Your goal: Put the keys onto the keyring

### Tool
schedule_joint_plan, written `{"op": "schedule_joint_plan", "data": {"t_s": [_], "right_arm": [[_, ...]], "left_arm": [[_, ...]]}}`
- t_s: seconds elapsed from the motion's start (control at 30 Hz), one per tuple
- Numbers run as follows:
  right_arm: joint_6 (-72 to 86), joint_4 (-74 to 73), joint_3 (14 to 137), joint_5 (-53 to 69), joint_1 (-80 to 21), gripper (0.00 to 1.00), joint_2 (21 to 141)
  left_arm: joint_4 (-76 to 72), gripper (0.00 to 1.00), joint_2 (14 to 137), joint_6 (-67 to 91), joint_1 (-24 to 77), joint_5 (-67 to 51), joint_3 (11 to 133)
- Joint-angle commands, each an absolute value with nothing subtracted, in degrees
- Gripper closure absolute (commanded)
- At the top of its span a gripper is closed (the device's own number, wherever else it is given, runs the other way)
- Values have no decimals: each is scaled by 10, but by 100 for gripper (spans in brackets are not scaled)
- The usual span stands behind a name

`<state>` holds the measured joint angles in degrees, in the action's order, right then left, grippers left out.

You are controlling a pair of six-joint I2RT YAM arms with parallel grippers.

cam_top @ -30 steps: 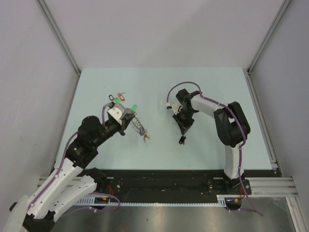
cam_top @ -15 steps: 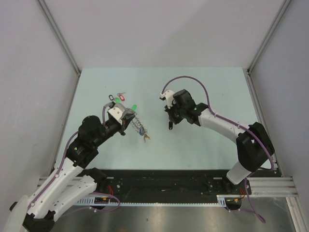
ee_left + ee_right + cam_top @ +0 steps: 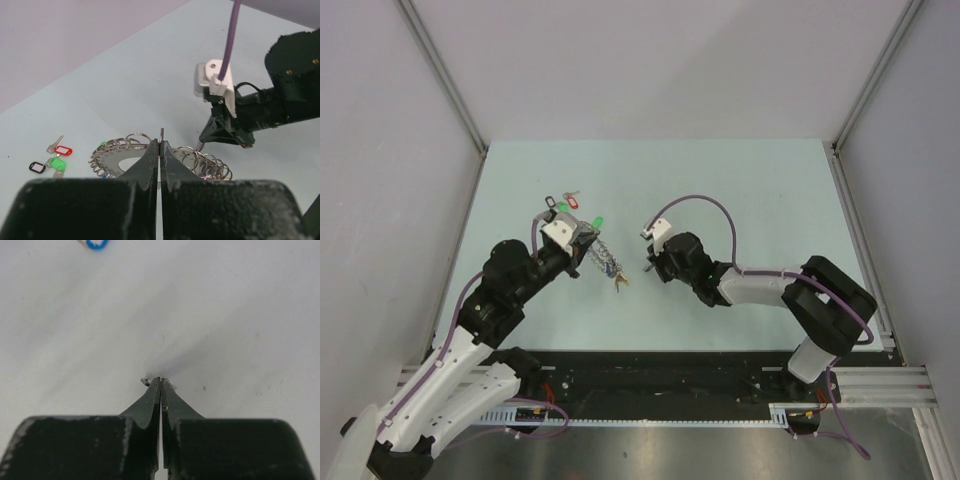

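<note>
While its two fingers are pressed flat together, the left end effector (image 3: 159, 148) pinches the keyring (image 3: 105, 156). A thin upright sliver of metal stands between its tips. The ring's many small silvery loops fan out to either side just beyond those tips, and it hangs clear of the surface (image 3: 750, 190). From above, the ring hangs off the end effector as a short floppy strand running toward the near edge. A small cluster with yellowish and blue bits (image 3: 620, 283) sits at its free end.

Closed just as tightly, the right end effector (image 3: 160, 382) has its tips down close to the surface. A small silvery piece (image 3: 145, 381) peeks out at the very point, but too little of it shows to say what it is. In the left wrist view, the right end effector's tips sit right at the edge of the ring's loops. Whether they touch cannot be told. In the top view the two end effectors face each other, near one another, with the ring between them.

Farther out, on the far side of the left end effector, loose keys lie together on the surface. One has a red tag (image 3: 62, 149), one a black tag (image 3: 36, 167) and one a green tag (image 3: 56, 163). A blue tag (image 3: 95, 243) shows at the top edge of the right wrist view.
</note>
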<state>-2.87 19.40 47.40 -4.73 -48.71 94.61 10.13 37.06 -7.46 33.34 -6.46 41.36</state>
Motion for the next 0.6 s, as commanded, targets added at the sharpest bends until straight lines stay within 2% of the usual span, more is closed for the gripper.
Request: {"op": "schedule_joint_plan", "data": {"t_s": [0.0, 0.23, 0.27, 0.4, 0.5, 0.57], "right_arm": [[23, 306, 403, -90, -493, 100, 915], [55, 323, 316, -115, -524, 100, 890], [59, 321, 310, -121, -532, 97, 886], [78, 273, 298, -129, -545, 75, 851], [93, 209, 308, -127, -542, 64, 810], [105, 137, 326, -129, -538, 61, 786]], "left_arm": [[45, 100, 362, -66, 330, -46, 410], [40, 100, 365, -65, 330, -46, 406], [40, 99, 365, -65, 330, -46, 406], [39, 100, 367, -64, 330, -48, 407], [40, 99, 366, -63, 330, -48, 406], [40, 99, 365, -64, 330, -49, 407]]}}
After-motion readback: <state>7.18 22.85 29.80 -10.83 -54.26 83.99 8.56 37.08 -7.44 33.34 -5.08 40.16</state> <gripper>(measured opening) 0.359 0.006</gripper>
